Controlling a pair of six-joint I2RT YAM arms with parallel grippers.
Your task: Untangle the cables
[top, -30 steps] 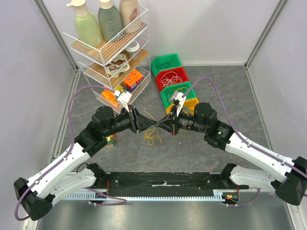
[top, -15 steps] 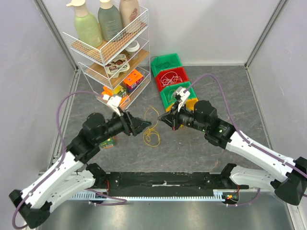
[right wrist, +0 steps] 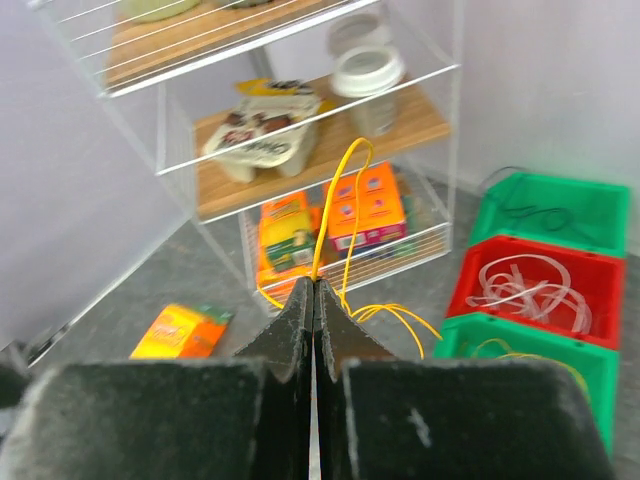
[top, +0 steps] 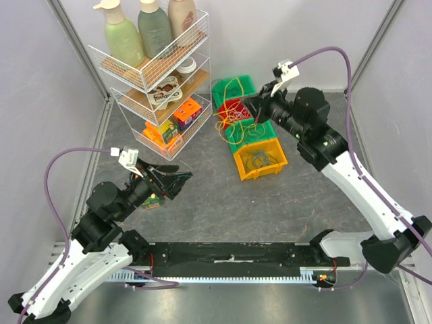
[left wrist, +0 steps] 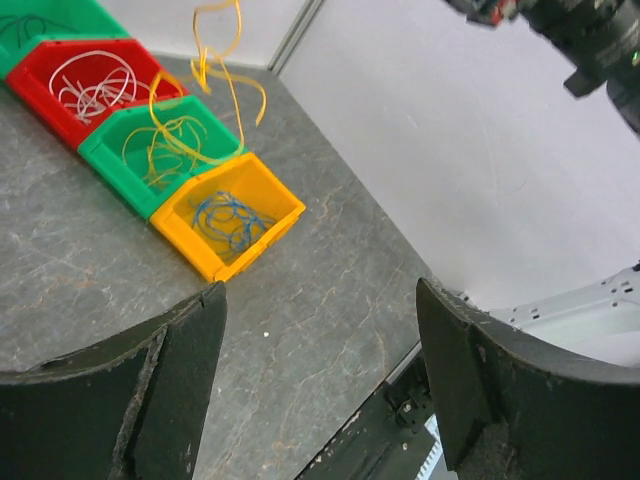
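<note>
My right gripper (right wrist: 313,292) is pinched shut on the yellow cable (right wrist: 333,190), which dangles in loops above the red bin (right wrist: 597,277). My left gripper (top: 177,177) gapes wide, empty, well away from that bin.

A wire shelf (top: 198,42) stands far on the left. Three bottles (top: 123,37) sit on top, and orange boxes (top: 187,112) sit lower down. To its right on the gray table (top: 270,209), a far green bin (top: 247,84), a red bin (left wrist: 45,112), another green bin (left wrist: 115,180) and a yellow bin (top: 260,170) sit in a row. A small orange box (right wrist: 180,332) lies near the shelf.
</note>
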